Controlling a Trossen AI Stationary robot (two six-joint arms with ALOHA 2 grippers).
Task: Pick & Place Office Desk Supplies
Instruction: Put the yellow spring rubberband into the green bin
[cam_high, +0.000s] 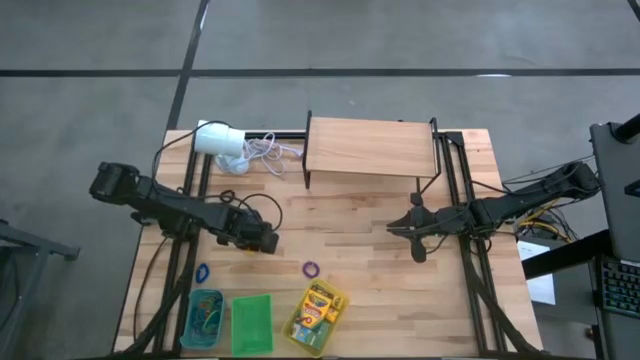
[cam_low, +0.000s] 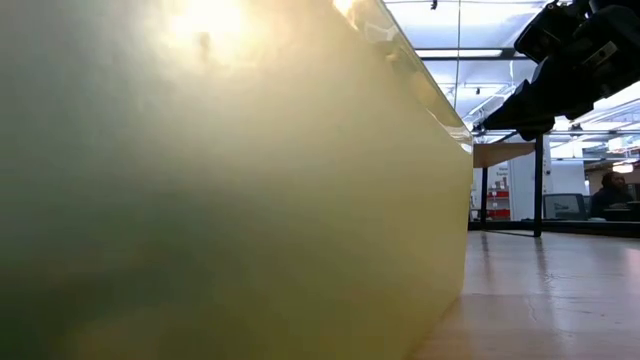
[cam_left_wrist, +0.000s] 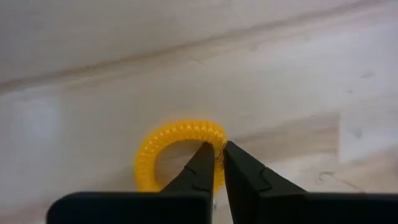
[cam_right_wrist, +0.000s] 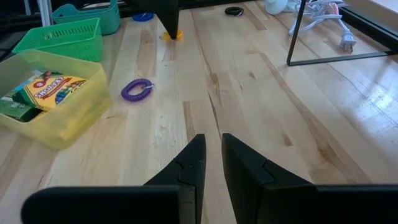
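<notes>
1. The tabletop (cam_high: 380, 230) is pale wood planks; its middle stretch between the two arms lies bare, while things crowd the far and near edges.
2. A wooden riser shelf (cam_high: 370, 147) on thin black legs stands at the far edge; a white cylinder (cam_high: 218, 139) with its cord lies just left of it.
3. Three baskets sit in a row along the near edge: a teal basket (cam_high: 203, 318) holding loops, a green basket (cam_high: 252, 324), and a yellow basket (cam_high: 317, 318) with crayon boxes (cam_right_wrist: 43, 87) inside.
4. The left tool (cam_left_wrist: 214, 168) is down on the tabletop left of centre, its fingers pressed nearly together on the rim of a yellow loop (cam_left_wrist: 180, 134), which lies flat on the wood.
5. The right tool (cam_right_wrist: 211, 158) hangs above the open right half, fingers narrowly apart, gripping nothing.
6. A purple loop (cam_high: 310, 268) lies loose just beyond the yellow basket; a blue loop (cam_high: 203, 272) lies near the teal basket; a black loop (cam_right_wrist: 234, 10) lies near the cylinder.
</notes>
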